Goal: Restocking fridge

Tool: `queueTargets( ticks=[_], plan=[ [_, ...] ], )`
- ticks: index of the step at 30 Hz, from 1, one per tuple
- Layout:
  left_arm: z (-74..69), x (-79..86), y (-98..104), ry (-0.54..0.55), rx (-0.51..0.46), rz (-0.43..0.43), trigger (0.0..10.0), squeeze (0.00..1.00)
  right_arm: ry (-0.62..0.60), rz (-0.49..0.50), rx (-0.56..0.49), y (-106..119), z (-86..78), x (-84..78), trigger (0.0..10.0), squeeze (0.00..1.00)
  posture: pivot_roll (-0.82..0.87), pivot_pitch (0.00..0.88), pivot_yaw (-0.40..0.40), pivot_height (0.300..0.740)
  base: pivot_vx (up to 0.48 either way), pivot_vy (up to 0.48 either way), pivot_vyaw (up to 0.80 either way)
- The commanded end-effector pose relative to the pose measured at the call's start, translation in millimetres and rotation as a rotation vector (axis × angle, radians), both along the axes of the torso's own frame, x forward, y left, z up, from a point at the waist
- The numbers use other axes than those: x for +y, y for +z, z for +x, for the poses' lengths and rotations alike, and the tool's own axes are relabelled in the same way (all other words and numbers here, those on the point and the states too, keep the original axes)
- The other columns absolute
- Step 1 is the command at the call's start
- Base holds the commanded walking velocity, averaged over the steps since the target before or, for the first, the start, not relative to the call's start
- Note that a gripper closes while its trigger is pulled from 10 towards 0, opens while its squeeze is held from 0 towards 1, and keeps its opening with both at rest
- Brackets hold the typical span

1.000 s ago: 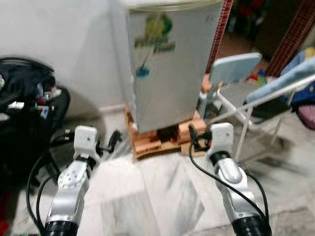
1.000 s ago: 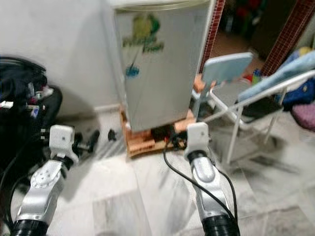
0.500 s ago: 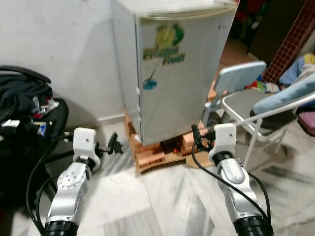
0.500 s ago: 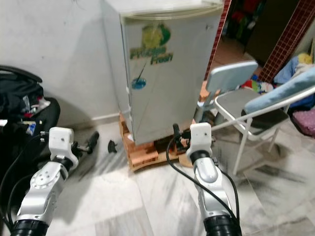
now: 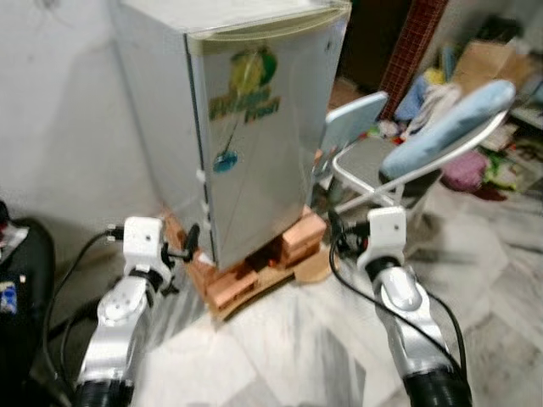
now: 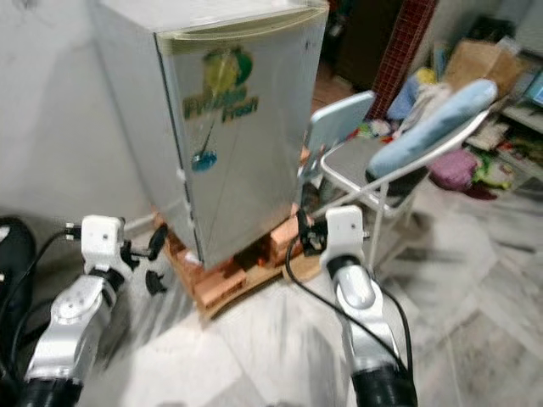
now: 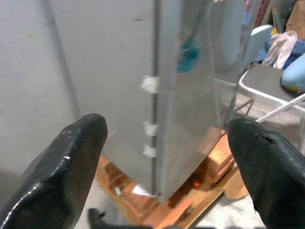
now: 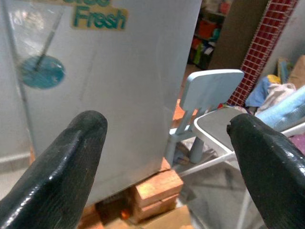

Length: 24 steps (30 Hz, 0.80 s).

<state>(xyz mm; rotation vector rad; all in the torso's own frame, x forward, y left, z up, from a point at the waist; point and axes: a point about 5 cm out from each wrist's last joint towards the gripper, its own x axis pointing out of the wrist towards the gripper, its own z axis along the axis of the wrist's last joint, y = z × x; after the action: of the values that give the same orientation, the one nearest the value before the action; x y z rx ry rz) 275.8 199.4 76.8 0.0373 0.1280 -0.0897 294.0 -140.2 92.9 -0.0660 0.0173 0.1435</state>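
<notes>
Left eye view, small silver fridge (image 5: 254, 136) door closed, sitting on a wooden pallet (image 5: 254, 275), left gripper (image 7: 162, 162) and right gripper (image 8: 164, 157) both spread wide, empty, hovering near its base, folding chair (image 5: 382, 161) beside it

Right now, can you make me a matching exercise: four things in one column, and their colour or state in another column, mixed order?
Things:
1. fridge
2. small chair
3. left claw
4. bricks

Descriptions:
A. open, empty
B. orange, under the fridge
C. silver, door closed
D. pale blue, beside the fridge

Pairs: 1-C, 2-D, 3-A, 4-B
</notes>
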Motion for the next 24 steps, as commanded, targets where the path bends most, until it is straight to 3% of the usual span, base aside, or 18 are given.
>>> queueTargets(
  ticks=[1,9,24],
  plan=[
    [2.1,-0.1,1.9,0.004,-0.005,-0.002,10.0,0.00,0.004,-0.005,-0.013,3.6,1.1,-0.4,10.0,0.00,0.05,0.003,-0.013,0.740,0.000,0.446,-0.80],
    [2.0,-0.2,1.3,0.006,-0.004,0.010,10.0,0.00,0.007,-0.005,-0.016,3.1,1.1,0.1,10.0,0.00,0.05,0.007,-0.014,0.740,0.000,0.460,-0.75],
    [-8.3,4.9,-7.2,0.058,-0.015,0.037,10.0,0.00,-0.051,0.007,0.001,-0.6,-8.6,-11.3,10.0,0.00,0.03,0.000,-0.018,0.740,0.000,0.451,-0.07]
  ],
)
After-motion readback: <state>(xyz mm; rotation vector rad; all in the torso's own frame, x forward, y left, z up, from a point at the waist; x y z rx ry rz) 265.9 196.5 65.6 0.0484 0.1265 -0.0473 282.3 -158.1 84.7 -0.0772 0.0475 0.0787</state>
